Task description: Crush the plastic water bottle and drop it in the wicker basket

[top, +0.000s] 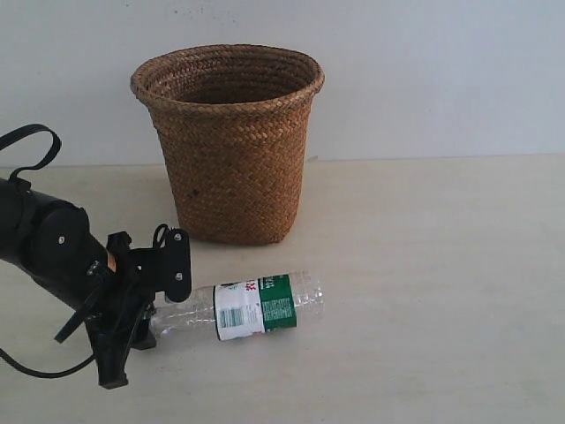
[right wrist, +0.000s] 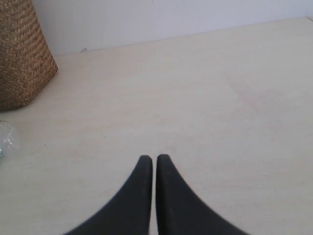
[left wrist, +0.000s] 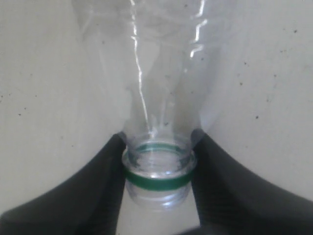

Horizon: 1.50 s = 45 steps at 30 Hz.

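Note:
The plastic water bottle (top: pixel 252 307) lies on its side on the table in front of the wicker basket (top: pixel 231 150), which stands upright. The bottle's white-and-green label faces up. My left gripper (top: pixel 163 300) is at the bottle's neck end. In the left wrist view the left gripper (left wrist: pixel 158 147) has both black fingers pressed against the bottle (left wrist: pixel 156 73) at its neck, where a green ring shows and no cap. My right gripper (right wrist: pixel 154 157) is shut on nothing above bare table, with the basket (right wrist: pixel 22 54) and a bit of clear bottle (right wrist: pixel 6 139) off to one side. The exterior view does not show it.
The pale table (top: pixel 441 265) stretches to the right of the bottle and basket. A white wall (top: pixel 424 71) rises just behind the basket. A black cable loops off the left arm (top: pixel 44 247) at the left edge.

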### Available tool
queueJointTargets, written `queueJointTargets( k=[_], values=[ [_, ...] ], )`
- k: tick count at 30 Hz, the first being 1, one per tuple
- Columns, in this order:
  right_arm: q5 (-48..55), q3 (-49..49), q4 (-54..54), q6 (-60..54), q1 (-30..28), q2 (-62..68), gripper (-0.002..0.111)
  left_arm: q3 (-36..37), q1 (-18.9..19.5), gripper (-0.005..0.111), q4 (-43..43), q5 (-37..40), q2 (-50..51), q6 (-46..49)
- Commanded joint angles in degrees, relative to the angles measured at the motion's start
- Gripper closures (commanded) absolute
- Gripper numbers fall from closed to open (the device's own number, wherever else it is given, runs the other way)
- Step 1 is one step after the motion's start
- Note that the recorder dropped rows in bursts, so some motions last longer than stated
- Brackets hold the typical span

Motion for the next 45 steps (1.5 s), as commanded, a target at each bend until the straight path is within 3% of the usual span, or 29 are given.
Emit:
queueJointTargets(
  k=[1, 10, 16, 24, 28, 37, 40, 45],
  values=[
    [-0.2, 0.0, -0.5, -0.1, -0.4, -0.3, 0.108, -0.4, -0.3, 0.103, 0.0, 0.5, -0.1, 0.6],
    [-6.9, 0.0, -7.6, -1.3, -0.4, -0.3, 0.108, -0.4, -0.3, 0.103, 0.0, 0.6, -0.1, 1.4],
    [-17.3, 0.0, 7.4, 13.8, -0.4, -0.3, 0.108, -0.4, -0.3, 0.103, 0.0, 0.7, -0.1, 1.4],
    [-28.8, 0.0, 10.9, 16.8, 0.7, -0.3, 0.108, -0.4, -0.3, 0.103, -0.2, 1.1, -0.1, 1.4],
    [-27.4, -1.8, 9.1, 16.7, 2.8, -0.1, 0.108, -0.4, -0.3, 0.103, -0.4, 1.4, -0.1, 1.4],
    [-33.8, -15.2, 5.7, 17.0, 10.5, 22.6, 0.108, -0.4, -0.3, 0.103, -0.4, 1.6, -0.1, 1.4],
    [-34.9, -20.4, 5.2, 17.1, 14.7, 33.5, 0.108, -0.4, -0.3, 0.103, -0.4, 1.6, -0.1, 1.4],
    [-45.9, -26.2, 1.0, 19.8, 23.9, 52.6, 0.108, -0.4, -0.3, 0.103, -0.4, 1.6, -0.1, 1.4]
  ],
)
